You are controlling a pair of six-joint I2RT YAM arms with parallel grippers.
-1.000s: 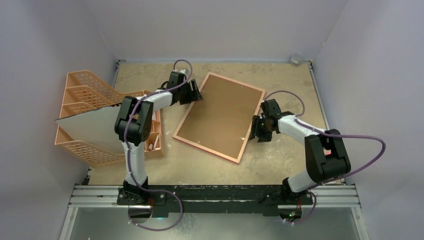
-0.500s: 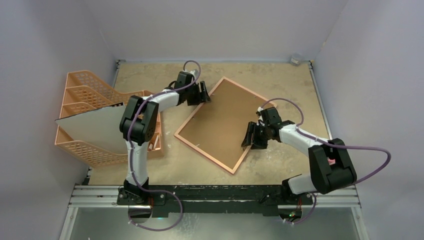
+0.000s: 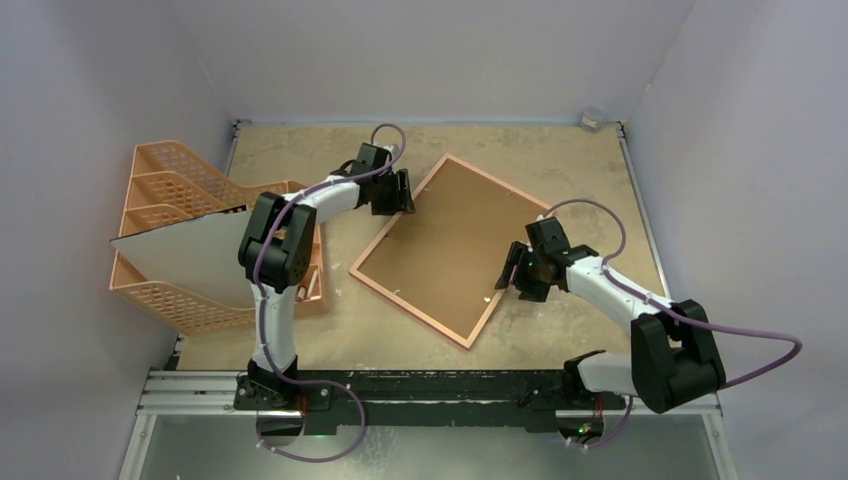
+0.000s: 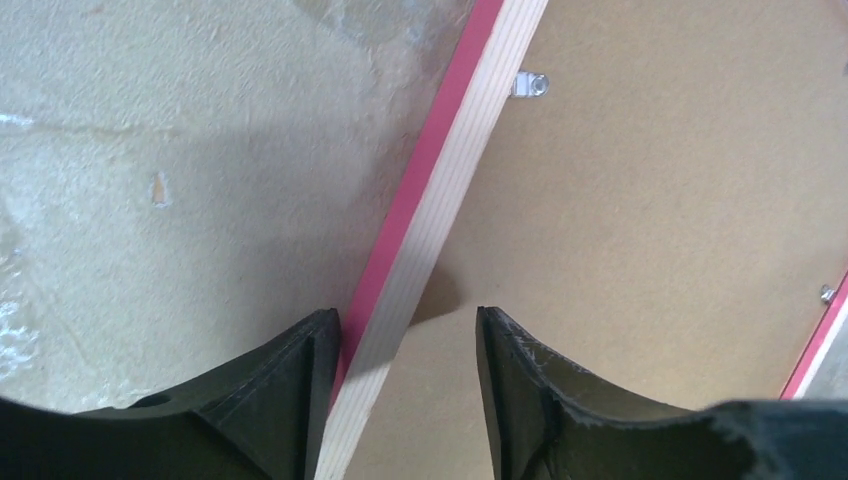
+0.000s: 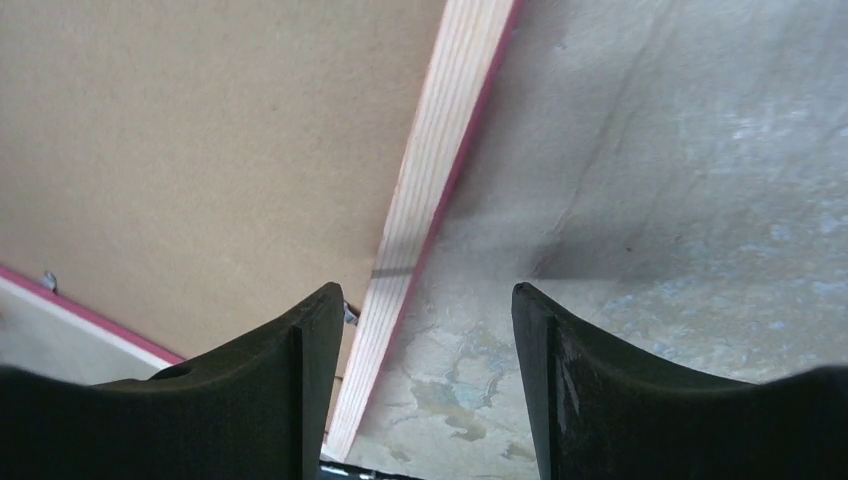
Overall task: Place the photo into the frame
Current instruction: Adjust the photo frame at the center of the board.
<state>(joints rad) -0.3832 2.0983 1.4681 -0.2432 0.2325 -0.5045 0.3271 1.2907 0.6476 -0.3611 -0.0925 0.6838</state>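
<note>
Frame [image 3: 410,307] lies face down on the table [image 3: 570,170], centre of the top view, turned so its corners point up, down, left and right. Pale wood back and pink-red outer edge show, with the brown backing board [image 3: 450,250] inside it. 1 metal clip [image 4: 530,84] sits on the board just beside the rail, top centre of the left wrist view.

Left gripper [image 3: 403,192] is at the frame's upper-left edge. Released: 2 fingers apart, straddling the rail. Left wrist view: 1 finger [image 4: 300,390] is just against the pink side over the table, the other [image 4: 520,390] is over the backing board with a clear gap to the wood. Nothing grasped.

Right gripper [image 3: 510,278] is at the frame's right edge, lower right of centre. Also released. Right wrist view: the rail runs between the fingers, close to the left-hand finger [image 5: 310,390], which is over the board. The right-hand finger [image 5: 545,390] is over bare table, well off the rail. Nothing grasped.

Photo [image 3: 185,262] is well apart from the frame, at the left of the top view, white back up, lying tilted across the orange mesh organiser [image 3: 165,170]. Neither gripper touches it.
</note>
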